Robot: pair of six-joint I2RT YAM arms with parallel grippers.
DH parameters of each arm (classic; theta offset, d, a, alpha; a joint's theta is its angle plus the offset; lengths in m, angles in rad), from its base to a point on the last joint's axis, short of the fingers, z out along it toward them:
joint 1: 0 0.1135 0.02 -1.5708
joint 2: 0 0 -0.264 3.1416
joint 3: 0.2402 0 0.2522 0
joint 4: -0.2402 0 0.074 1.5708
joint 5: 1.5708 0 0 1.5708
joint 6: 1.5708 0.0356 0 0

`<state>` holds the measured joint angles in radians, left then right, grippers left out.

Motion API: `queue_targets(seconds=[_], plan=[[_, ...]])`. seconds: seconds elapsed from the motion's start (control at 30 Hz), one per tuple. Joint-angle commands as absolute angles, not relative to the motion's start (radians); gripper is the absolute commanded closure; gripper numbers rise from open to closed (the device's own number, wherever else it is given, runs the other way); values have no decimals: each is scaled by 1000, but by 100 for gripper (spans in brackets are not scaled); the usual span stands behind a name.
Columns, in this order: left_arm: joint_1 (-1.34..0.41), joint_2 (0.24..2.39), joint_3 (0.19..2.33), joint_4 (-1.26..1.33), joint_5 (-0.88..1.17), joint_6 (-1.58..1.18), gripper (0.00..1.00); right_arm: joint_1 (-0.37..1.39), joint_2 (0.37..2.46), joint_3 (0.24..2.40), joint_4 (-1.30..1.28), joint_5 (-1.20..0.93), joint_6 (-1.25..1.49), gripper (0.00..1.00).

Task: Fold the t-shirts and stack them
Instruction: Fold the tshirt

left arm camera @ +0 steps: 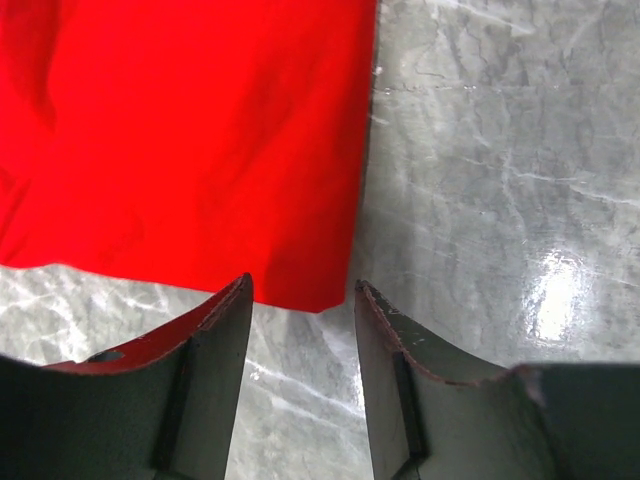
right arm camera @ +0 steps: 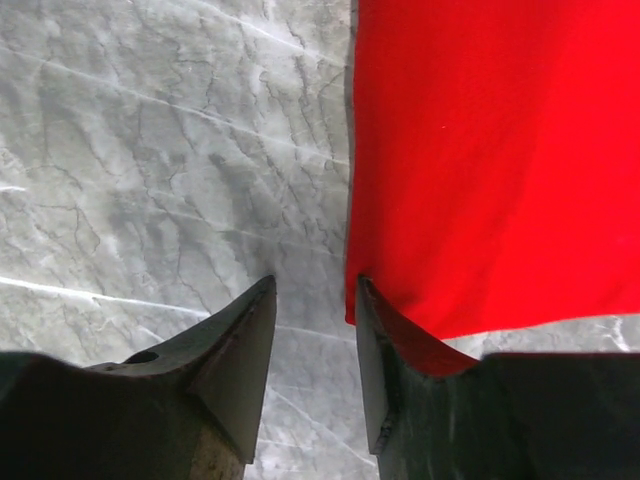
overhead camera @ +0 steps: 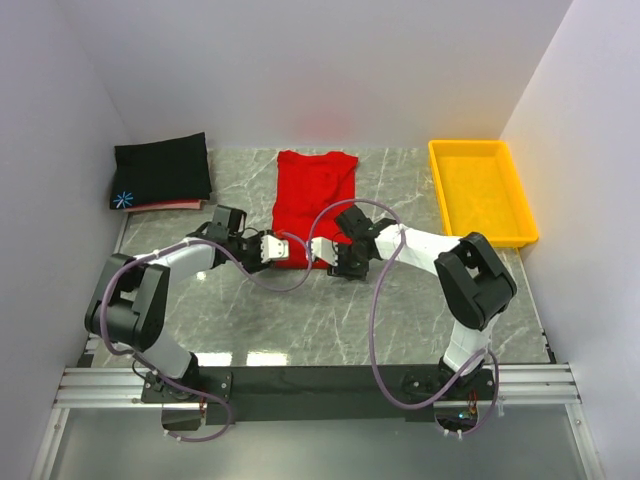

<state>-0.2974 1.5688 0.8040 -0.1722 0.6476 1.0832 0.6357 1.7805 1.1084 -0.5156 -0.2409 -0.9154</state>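
A red shirt point(overhead camera: 315, 195) lies flat at the centre of a grey marble table point(overhead camera: 300, 320), reaching toward 12 o'clock. Both arms meet at its near hem, at 6 o'clock of the cloth. The left claw point(left arm camera: 300, 292) is partly open and holds nothing, with a hem corner just ahead of its tips. The right claw point(right arm camera: 312, 290) is also partly open and empty, the other corner beside one finger. At 10 o'clock a folded black shirt point(overhead camera: 160, 168) rests on a pink shirt point(overhead camera: 170, 206). A yellow tray point(overhead camera: 437, 190) sits at 2 o'clock.
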Motion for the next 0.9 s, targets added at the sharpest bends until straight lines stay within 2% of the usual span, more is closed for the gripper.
queue_targets(seconds=[0.0, 0.07, 0.2, 0.27, 0.3, 0.37, 0.4, 0.57, 0.6, 0.87], plan=[[-310, 1594, 807, -155, 678, 1143, 50, 629, 1807, 1141, -495, -233, -891, 56], [-310, 1618, 822, -184, 678, 1164, 51, 624, 1816, 1147, -503, -232, -890, 59], [-311, 1649, 816, -182, 661, 1195, 53, 618, 1848, 1176, -523, -239, -879, 76], [-313, 1667, 819, -181, 654, 1197, 54, 617, 1861, 1195, -529, -233, -871, 81], [-313, 1675, 825, -190, 649, 1195, 59, 614, 1870, 1201, -535, -235, -871, 89], [-313, 1686, 831, -201, 644, 1201, 67, 609, 1876, 1212, -541, -232, -871, 98], [-311, 1686, 831, -196, 641, 1201, 74, 606, 1878, 1213, -543, -232, -871, 100], [-313, 1667, 828, -213, 649, 1207, 93, 604, 1852, 1227, -571, -245, -871, 100], [-311, 1661, 831, -218, 650, 1206, 99, 604, 1844, 1229, -577, -250, -870, 100], [-311, 1603, 905, -383, 672, 1183, 99, 604, 1747, 1229, -627, -293, -831, 100]])
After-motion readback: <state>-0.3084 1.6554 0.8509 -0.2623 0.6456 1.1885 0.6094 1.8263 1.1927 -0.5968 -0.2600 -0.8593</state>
